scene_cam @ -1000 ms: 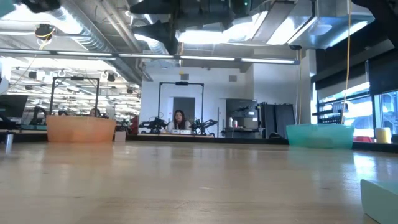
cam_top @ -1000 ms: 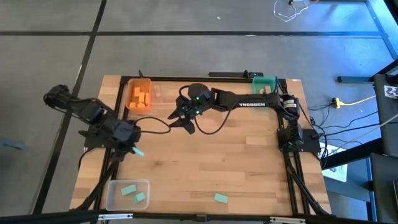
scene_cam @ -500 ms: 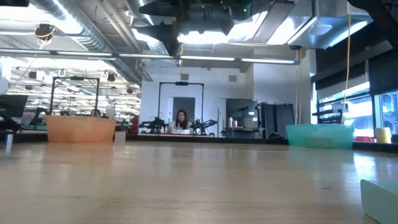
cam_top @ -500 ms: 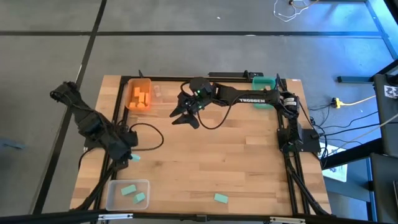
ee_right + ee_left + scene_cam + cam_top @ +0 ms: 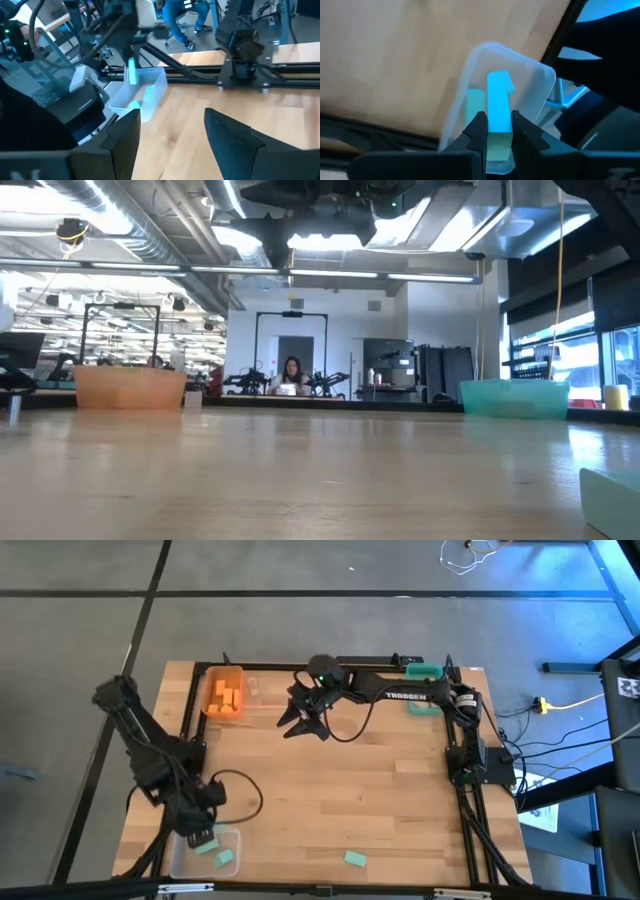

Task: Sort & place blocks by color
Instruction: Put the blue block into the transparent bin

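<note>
Teal block [image 5: 498, 107] pinched upright between the two dark fingers [image 5: 476, 131] of the left gripper [image 5: 200, 833], hanging directly above the clear bin [image 5: 178, 850] at the near left corner of the table [image 5: 380, 800]. Inside that clear bin, two more teal blocks [image 5: 224, 858] lying flat, one partly hidden under the gripper in the high view. Another loose teal block [image 5: 354, 859] lying on the bare wood near the front edge, well apart from the clear bin. Several orange blocks [image 5: 226, 698] piled in the orange bin [image 5: 214, 680] at the far left corner; just beside that bin, a pale block [image 5: 254, 690], too small to make out in detail. Teal bin [image 5: 424, 672] at the far right corner, mostly covered by the right arm. Right gripper [image 5: 304, 724] raised over the far middle of the table, fingers [image 5: 227, 135] spread wide with nothing between them. From table height, orange bin at left, teal bin at right, and a pale teal block edge [image 5: 610, 498] at the near right. Beyond the table, a person [image 5: 291, 372] seated in the room.
</note>
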Action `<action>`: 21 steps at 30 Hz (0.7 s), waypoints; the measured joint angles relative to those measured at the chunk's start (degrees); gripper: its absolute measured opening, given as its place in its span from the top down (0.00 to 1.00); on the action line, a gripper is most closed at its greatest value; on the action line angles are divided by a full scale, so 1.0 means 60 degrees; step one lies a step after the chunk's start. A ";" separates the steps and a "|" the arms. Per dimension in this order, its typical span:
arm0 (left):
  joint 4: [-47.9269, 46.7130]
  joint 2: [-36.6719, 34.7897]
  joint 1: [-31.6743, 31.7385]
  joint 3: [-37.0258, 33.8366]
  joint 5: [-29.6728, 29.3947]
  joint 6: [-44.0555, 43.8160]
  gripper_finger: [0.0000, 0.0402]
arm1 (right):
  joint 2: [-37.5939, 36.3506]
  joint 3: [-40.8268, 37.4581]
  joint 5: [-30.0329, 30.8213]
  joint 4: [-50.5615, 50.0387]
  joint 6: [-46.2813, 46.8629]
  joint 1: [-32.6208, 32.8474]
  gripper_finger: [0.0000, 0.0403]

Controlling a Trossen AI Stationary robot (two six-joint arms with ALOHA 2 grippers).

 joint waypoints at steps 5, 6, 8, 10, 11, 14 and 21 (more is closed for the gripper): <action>0.0837 0.1000 -0.0302 0.0000 0.0137 -0.0977 0.88 | 0.0000 0.0000 -0.0003 0.0000 -0.0023 -0.0092 0.46; 0.1030 0.1220 -0.0339 -0.0002 0.0154 -0.1072 0.88 | 0.0000 0.0000 0.0000 0.0000 -0.0028 -0.0107 0.46; 0.1224 0.1643 -0.0373 -0.0001 0.0295 -0.1148 0.88 | 0.0000 0.0000 -0.0003 0.0004 -0.0049 -0.0135 0.46; 0.1282 0.2023 -0.0385 -0.0004 0.0513 -0.1167 0.88 | 0.0000 0.0000 -0.0007 0.0004 -0.0038 -0.0153 0.46; 0.1286 0.2198 -0.0387 -0.0001 0.0617 -0.1182 0.87 | 0.0000 0.0000 -0.0010 0.0004 -0.0038 -0.0173 0.46; 0.1271 0.2662 -0.0387 0.0000 0.0722 -0.1157 0.83 | 0.0000 0.0000 -0.0012 0.0004 -0.0026 -0.0217 0.46; 0.1186 0.3195 -0.0383 0.0000 0.0741 -0.0909 0.77 | 0.0000 0.0000 -0.0018 0.0004 -0.0012 -0.0259 0.46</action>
